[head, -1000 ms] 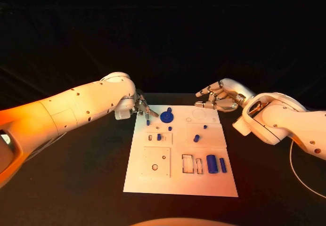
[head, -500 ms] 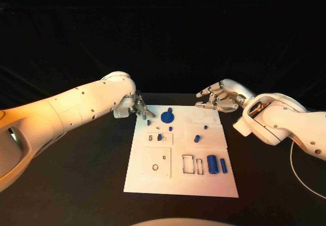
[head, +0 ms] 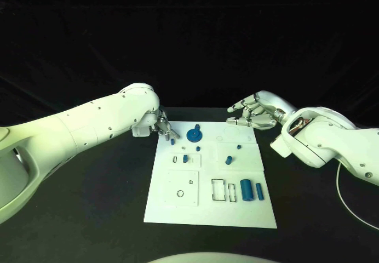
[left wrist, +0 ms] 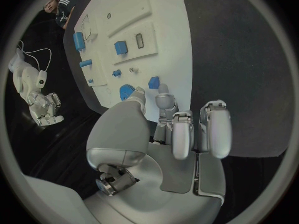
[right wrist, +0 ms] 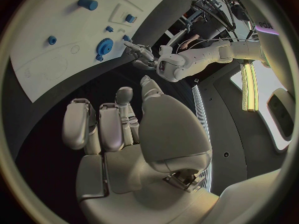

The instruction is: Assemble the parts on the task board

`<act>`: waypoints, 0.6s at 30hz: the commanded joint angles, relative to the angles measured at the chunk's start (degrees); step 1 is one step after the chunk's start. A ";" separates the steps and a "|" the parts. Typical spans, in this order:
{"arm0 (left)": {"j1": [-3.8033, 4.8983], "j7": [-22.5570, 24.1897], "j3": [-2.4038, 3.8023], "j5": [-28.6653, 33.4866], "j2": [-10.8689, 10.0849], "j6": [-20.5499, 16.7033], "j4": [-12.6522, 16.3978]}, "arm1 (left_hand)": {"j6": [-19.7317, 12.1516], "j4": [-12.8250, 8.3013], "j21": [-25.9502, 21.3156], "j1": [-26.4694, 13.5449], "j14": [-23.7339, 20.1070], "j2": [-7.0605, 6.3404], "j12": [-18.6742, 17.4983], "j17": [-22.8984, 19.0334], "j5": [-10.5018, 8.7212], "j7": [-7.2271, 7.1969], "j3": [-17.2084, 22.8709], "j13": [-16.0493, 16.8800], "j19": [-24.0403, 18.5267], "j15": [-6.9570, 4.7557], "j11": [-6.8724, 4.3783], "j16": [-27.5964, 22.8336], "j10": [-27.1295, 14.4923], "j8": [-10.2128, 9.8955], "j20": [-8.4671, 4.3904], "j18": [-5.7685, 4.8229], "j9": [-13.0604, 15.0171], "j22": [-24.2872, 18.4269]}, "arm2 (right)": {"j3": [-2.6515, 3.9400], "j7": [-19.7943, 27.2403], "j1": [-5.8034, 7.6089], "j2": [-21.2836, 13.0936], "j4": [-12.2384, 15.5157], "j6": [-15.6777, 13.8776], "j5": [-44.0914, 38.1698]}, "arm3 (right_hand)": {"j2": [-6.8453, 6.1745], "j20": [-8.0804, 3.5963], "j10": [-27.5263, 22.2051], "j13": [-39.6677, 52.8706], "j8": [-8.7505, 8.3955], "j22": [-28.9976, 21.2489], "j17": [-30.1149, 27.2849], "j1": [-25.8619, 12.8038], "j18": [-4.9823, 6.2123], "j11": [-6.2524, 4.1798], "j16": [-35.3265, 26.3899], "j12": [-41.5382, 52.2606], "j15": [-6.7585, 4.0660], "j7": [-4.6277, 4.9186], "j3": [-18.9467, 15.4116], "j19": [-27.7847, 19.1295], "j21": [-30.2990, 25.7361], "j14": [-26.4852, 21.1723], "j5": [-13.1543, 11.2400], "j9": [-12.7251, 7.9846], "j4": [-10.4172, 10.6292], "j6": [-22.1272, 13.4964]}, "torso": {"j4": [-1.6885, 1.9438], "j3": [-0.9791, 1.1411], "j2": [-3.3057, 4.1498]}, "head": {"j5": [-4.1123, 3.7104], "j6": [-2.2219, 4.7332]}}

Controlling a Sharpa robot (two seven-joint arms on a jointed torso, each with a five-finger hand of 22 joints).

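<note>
You can see the white task board (head: 209, 203) lying in the middle of the black table (head: 95, 208). Your left robot hand (head: 160, 127) sits at the board's far left corner. Its fingertips (left wrist: 163, 90) are close to a small blue peg (head: 172, 142) there, but you cannot tell if they hold it. A blue gear (head: 194, 136) sits just beside that peg. Your right robot hand (head: 254, 114) hangs over the board's far right corner with its fingers curled in and nothing in them. Two blue cylinders (head: 246, 190) lie side by side near the board's right edge, closer to you.
</note>
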 commanded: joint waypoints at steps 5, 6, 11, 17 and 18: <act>0.05 0.35 -0.10 0.28 0.33 2.56 -0.08 | 0.52 -0.21 0.22 1.24 5.81 0.34 0.25 15.07 0.13 0.06 -0.46 -0.02 2.21 0.17 0.02 0.17 0.35 -0.06 0.14 0.40 -0.20 6.84 | 0.00 0.37 -0.04 0.11 -0.03 0.77 -0.33 | 0.48 0.03 -0.41 0.03 0.20 0.00 0.07 0.22 0.60 -0.05 -0.24 0.27 -0.15 0.02 -0.32 -0.29 -0.29 1.58 0.32 0.07 -0.09 0.18 | 0.02 0.01 -0.04 | 0.04 -0.02; 0.05 0.36 -0.11 0.30 0.36 2.60 -0.09 | 0.54 -0.27 0.22 1.44 5.81 0.46 0.24 15.07 0.14 0.06 -0.47 -0.06 2.22 0.16 0.01 0.17 0.34 -0.07 0.14 0.40 -0.23 6.85 | 0.00 0.36 -0.04 0.11 -0.03 0.77 -0.33 | 0.48 0.03 -0.41 0.03 0.20 0.00 0.07 0.22 0.60 -0.05 -0.24 0.27 -0.15 0.02 -0.32 -0.29 -0.29 1.58 0.32 0.07 -0.09 0.18 | 0.03 0.01 -0.03 | 0.05 -0.02; 0.04 0.56 -0.19 0.65 0.56 2.74 -0.24 | 0.64 -0.69 0.18 2.68 5.81 1.29 0.27 15.07 0.18 0.04 -0.44 -0.19 2.23 0.13 -0.02 0.17 0.33 -0.15 0.09 0.40 -0.42 6.86 | 0.00 0.32 -0.05 0.14 -0.04 0.77 -0.33 | 0.53 0.02 -0.40 0.04 0.21 -0.01 0.09 0.29 0.60 -0.05 -0.23 0.32 -0.15 0.01 -0.34 -0.28 -0.30 1.59 0.43 0.07 -0.09 0.20 | 0.02 0.00 -0.02 | 0.03 -0.12; 0.01 0.87 -0.43 0.97 0.90 2.78 -0.63 | 0.66 -1.22 0.13 3.94 5.81 2.03 0.24 15.07 0.15 0.04 -0.23 -0.38 2.23 0.12 -0.02 0.17 0.28 -0.27 0.07 0.40 -0.62 6.86 | 0.00 0.27 -0.05 0.18 -0.03 0.79 -0.33 | 0.61 0.02 -0.40 0.03 0.22 0.00 0.04 0.33 0.60 -0.06 -0.27 0.34 -0.16 0.01 -0.35 -0.27 -0.30 1.59 0.53 0.08 -0.07 0.21 | -0.01 -0.03 -0.01 | -0.04 -0.16; 0.01 0.90 -0.47 0.99 0.95 2.70 -0.69 | 0.67 -1.30 0.12 4.11 5.81 2.13 0.25 15.07 0.15 0.05 -0.19 -0.39 2.23 0.12 -0.02 0.17 0.28 -0.29 0.07 0.40 -0.65 6.85 | 0.00 0.27 -0.05 0.18 -0.04 0.79 -0.33 | 0.61 0.02 -0.40 0.03 0.22 0.00 0.04 0.33 0.60 -0.06 -0.27 0.34 -0.16 0.01 -0.35 -0.27 -0.30 1.59 0.53 0.08 -0.07 0.21 | -0.02 -0.04 0.00 | -0.04 -0.18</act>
